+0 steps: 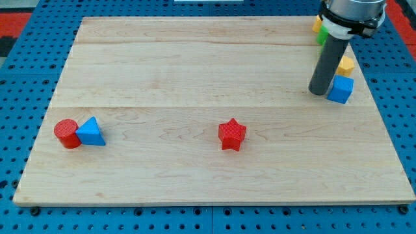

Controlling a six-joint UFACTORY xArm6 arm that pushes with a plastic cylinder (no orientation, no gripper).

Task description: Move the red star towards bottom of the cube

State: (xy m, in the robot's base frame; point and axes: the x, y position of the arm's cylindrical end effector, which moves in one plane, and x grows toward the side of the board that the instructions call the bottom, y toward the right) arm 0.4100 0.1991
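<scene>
A red star (231, 135) lies on the wooden board (195, 65), a little below and right of its middle. A blue cube (340, 89) sits near the board's right edge, in the upper part. My tip (318, 92) rests on the board right beside the cube's left side, far up and right of the red star. The dark rod rises from the tip to the arm at the view's top right.
A yellow block (345, 64) sits just above the blue cube. A green block (321, 36) and another yellow block (317, 25) are partly hidden behind the rod at the top right. A red cylinder (66, 133) and a blue triangle (91, 132) touch at the left.
</scene>
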